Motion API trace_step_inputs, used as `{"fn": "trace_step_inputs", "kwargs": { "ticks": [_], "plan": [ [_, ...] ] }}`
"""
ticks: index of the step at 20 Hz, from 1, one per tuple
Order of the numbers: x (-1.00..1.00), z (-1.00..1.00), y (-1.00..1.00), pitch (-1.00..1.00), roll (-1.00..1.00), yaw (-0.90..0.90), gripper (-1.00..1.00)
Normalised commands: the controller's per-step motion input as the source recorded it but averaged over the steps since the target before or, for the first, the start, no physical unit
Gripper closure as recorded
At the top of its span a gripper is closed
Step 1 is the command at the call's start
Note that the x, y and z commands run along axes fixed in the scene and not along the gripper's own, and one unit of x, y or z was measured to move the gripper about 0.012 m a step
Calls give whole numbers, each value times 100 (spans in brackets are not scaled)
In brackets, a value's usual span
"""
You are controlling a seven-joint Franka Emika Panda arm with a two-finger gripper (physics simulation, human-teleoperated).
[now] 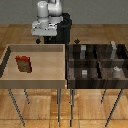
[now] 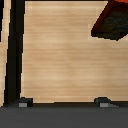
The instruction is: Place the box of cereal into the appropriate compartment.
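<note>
The box of cereal [image 1: 23, 63] is red-orange with a darker front panel and lies in the light wooden tray [image 1: 10, 80] toward the exterior view's left. It also shows at the edge of the wrist view [image 2: 112, 22]. My gripper [image 1: 44, 40] hangs above the tray's far edge, well apart from the box. In the wrist view the gripper [image 2: 63, 102] is open and empty, with both fingertips [image 2: 24, 102] wide apart. The compartment with the tall slim pale-grey block [image 1: 114, 49] is the far quarter of the divided bin at the exterior view's right.
The dark-walled divided bin [image 1: 69, 70] stands beside the tray on thin legs. Its near quarters hold a short grey cube [image 1: 85, 73] and a small grey cylinder [image 1: 116, 71]; another grey block [image 1: 82, 50] is in the far quarter nearer the tray. The tray wall [image 2: 15, 50] shows dark in the wrist view.
</note>
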Motion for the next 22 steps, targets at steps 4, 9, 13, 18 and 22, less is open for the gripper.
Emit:
{"fn": "trace_step_inputs", "kwargs": {
  "ticks": [4, 9, 13, 18, 22],
  "plan": [
    [0, 0, -50, 0, 0, 0, -100],
    [0, 0, -60, 0, 0, 0, -100],
    [0, 0, -75, 0, 0, 0, -100],
    [0, 0, -20, 0, 0, 0, -100],
    [0, 50, 0, 0, 0, 0, -100]
  ]
}}
